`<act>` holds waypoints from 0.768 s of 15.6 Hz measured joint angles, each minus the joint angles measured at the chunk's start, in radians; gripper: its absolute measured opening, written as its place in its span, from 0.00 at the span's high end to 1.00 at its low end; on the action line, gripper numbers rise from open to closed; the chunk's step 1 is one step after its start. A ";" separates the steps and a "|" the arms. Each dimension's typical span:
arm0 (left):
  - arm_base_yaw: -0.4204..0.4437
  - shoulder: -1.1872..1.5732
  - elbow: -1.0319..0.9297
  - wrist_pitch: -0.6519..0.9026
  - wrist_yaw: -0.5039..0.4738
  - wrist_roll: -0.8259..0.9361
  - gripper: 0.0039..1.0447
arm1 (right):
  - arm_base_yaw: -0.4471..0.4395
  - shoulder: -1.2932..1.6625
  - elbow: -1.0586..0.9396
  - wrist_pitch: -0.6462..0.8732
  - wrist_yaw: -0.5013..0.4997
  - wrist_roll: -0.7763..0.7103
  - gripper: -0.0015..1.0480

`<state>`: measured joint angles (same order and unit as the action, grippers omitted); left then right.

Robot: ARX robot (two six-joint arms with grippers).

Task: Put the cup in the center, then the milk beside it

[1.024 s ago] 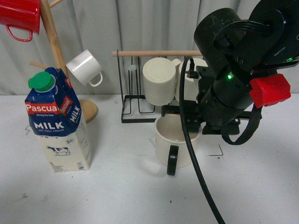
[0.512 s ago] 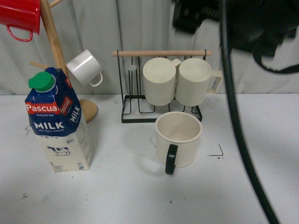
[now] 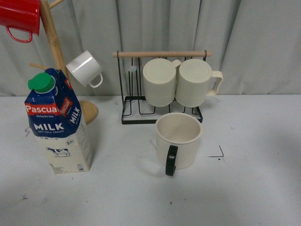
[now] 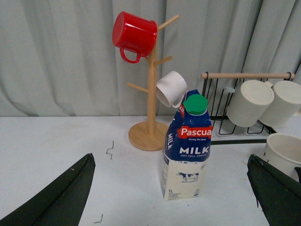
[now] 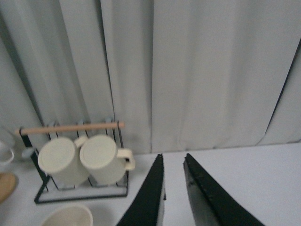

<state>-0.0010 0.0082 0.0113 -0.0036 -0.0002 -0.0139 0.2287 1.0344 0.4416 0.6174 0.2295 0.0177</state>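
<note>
The cup [image 3: 178, 140], wide and cream with a black handle facing me, stands upright on the white table in front of the wire rack. One black corner mark of the center [image 3: 218, 153] lies just to its right. The milk [image 3: 59, 125] stands upright at the left, well apart from the cup. Neither arm shows in the front view. My left gripper [image 4: 170, 159] is open wide, with the milk [image 4: 187, 150] ahead between its fingers and the cup [image 4: 284, 151] at the edge. My right gripper [image 5: 173, 156] is nearly closed and empty, high above the table; the cup's rim [image 5: 68, 217] peeks in.
A black wire rack [image 3: 162, 117] with a wooden bar holds two ribbed cream mugs [image 3: 178, 82] behind the cup. A wooden mug tree [image 3: 56, 52] behind the milk carries a red mug [image 3: 19, 16] and a small white cup [image 3: 84, 68]. Grey curtains close the back.
The right arm, which was down over the cup a second ago, has lifted up and out of the front view. The cup stays standing on the table, and the milk has not moved.
</note>
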 joint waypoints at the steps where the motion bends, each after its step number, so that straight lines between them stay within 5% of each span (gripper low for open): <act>1: 0.000 0.000 0.000 0.000 0.000 0.000 0.06 | -0.016 -0.016 -0.050 0.002 -0.023 -0.007 0.92; 2: 0.000 0.000 0.000 0.000 0.000 0.000 0.06 | -0.037 -0.045 -0.101 0.005 -0.040 -0.014 0.98; 12: 0.000 0.000 0.000 0.000 -0.001 0.000 0.06 | -0.235 -0.396 -0.352 -0.072 -0.220 -0.015 0.98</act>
<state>-0.0010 0.0082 0.0113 -0.0036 -0.0010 -0.0139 -0.0067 0.6388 0.0891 0.5457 0.0093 0.0025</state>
